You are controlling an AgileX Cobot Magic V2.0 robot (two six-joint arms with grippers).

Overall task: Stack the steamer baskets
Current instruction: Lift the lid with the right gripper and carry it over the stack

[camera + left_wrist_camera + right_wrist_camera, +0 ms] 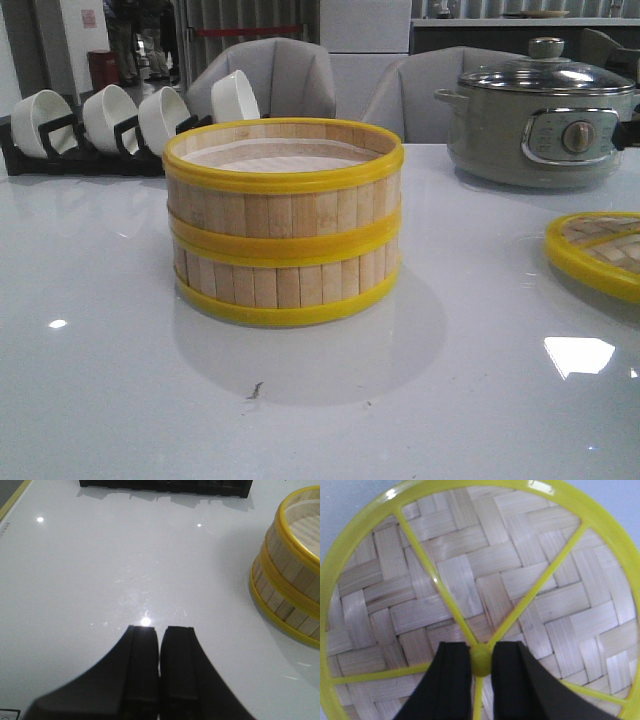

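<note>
A: Where do the steamer baskets stand?

B: Mid-table on the glossy white table, one set squarely on the other, so two bands of bamboo slats show with a yellow rim at the top, a doubled yellow band at the join and another rim at the base. The top basket has a pale paper lining inside.

A: And around the stack?

B: Behind it and to its left, a black rack holds white bowls on edge. Behind it to the right sits a grey electric pot with a glass lid and a dial. Right of the stack, well apart from it at the table's edge, lies the woven-bamboo lid with its yellow rim.

A: The left gripper?

B: Its black fingers are pressed together with only a hairline gap, nothing between them, poised over bare table to the left of the stack (the stack shows at the side of its wrist view).

A: The right gripper?

B: It is right over the lid. Its two fingers flank the small yellow knob where the lid's spokes meet, and look closed against it on both sides.
</note>
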